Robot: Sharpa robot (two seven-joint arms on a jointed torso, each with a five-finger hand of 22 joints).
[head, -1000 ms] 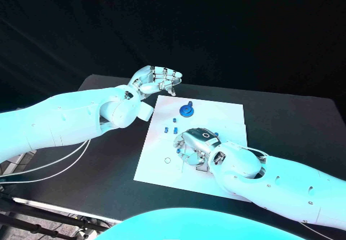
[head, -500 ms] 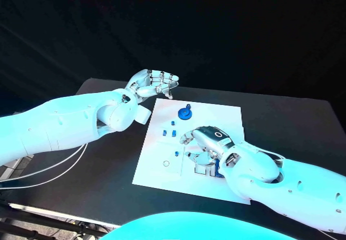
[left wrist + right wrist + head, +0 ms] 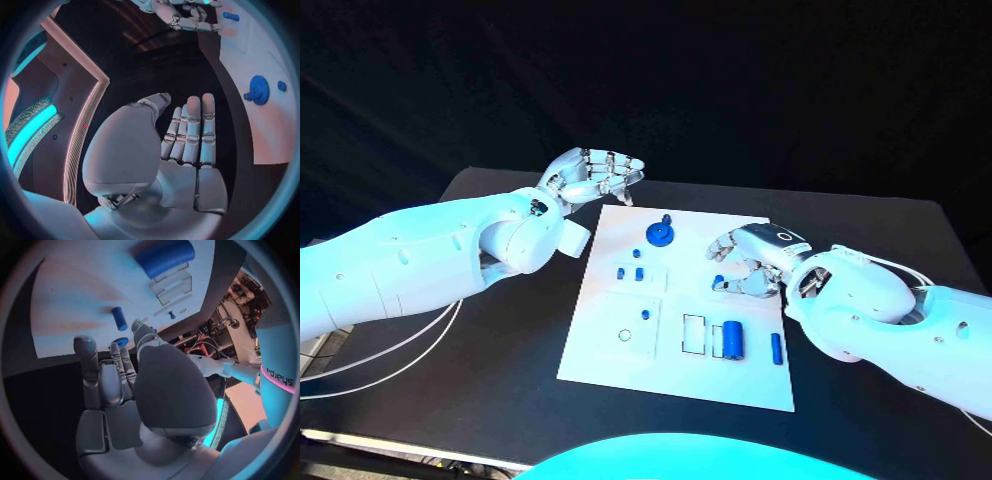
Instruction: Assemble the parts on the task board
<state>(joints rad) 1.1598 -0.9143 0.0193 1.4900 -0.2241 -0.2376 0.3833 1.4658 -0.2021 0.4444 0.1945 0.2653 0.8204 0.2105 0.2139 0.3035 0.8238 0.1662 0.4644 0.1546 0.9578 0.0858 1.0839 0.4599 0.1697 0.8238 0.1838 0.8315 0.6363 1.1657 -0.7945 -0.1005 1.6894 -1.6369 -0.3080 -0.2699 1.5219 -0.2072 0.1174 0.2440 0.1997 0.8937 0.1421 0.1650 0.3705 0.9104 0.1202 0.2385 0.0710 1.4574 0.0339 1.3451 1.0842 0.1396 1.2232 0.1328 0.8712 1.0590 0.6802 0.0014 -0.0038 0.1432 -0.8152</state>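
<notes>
The right robot hand (image 3: pixel 747 262) hovers over the middle of the task board (image 3: pixel 610 350), fingers part open, reaching for what looks like a small blue part (image 3: pixel 720 281), while the left robot hand (image 3: pixel 593 176) waits off the board's far corner above the worktop (image 3: pixel 473 330), fingers curled in on nothing. On the board I count 1 blue gear (image 3: pixel 658 236), 1 thick cylinder (image 3: pixel 734 338), 1 slim pin (image 3: pixel 776 347) and 5 small pegs (image 3: pixel 639 273).
</notes>
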